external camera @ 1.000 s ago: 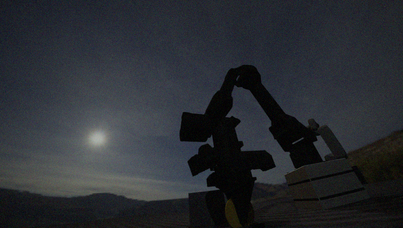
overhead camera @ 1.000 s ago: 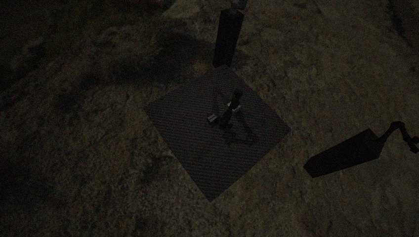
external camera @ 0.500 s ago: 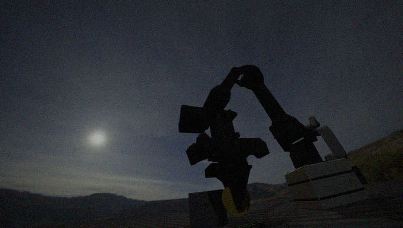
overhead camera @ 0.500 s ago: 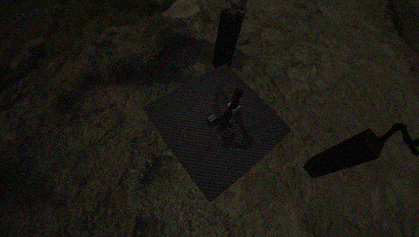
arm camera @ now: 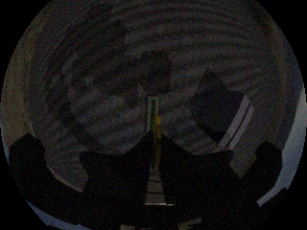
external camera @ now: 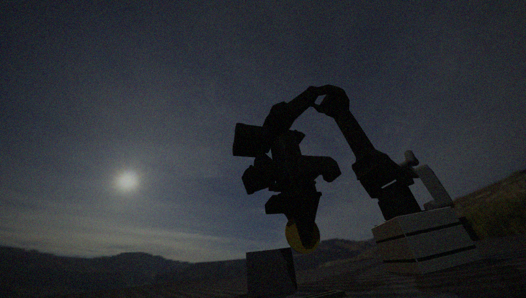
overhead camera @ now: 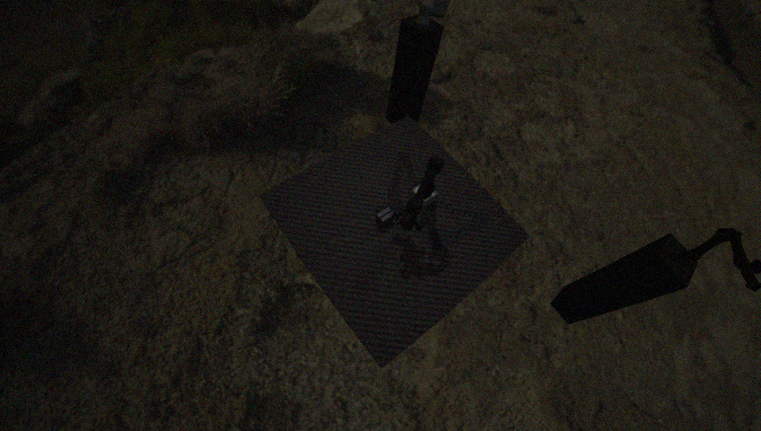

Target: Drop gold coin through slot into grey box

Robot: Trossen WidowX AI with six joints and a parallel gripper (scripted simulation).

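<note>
Nearest the wrist cam, the gripper [overhead camera: 410, 223] [external camera: 307, 239] [arm camera: 153, 133] is clamped on the gold coin [external camera: 291, 236] [arm camera: 158, 128], w/ the fingers pinched in on its two faces. Coin is upright, on edge, pointing down; in the ext. view its round rim sticks out either side of the dark fingertips. It's up in the air, clear of the holder [external camera: 326, 294] [arm camera: 148, 110] & outside the box. Can't pick it out in the top view, too dark & small.

Below, the holder shows as a narrow greenish frame w/ a dark center groove, roughly in line w/ the coin in the wrist view. Near it, apart, is the grey box [overhead camera: 381, 221] [external camera: 269, 273] [arm camera: 218, 112], closed, its pale lid split by a thin dark slot. Slot & coin are at diff. angles in the wrist view.

Further back, the black arm [overhead camera: 427, 189] [external camera: 354, 133] bends up & over to a pale base [overhead camera: 415, 189] [external camera: 432, 236] w/ dark bands. All on a ribbed dark surface [overhead camera: 346, 267] [arm camera: 96, 29].

Beyond that: rocky ground [overhead camera: 187, 320], 2 long dark blocks [overhead camera: 416, 64], one w/ a thin jointed shape at its end. Farthest, low hills [external camera: 129, 266] & a hazy bright disc [external camera: 126, 180] in a dim sky.
</note>
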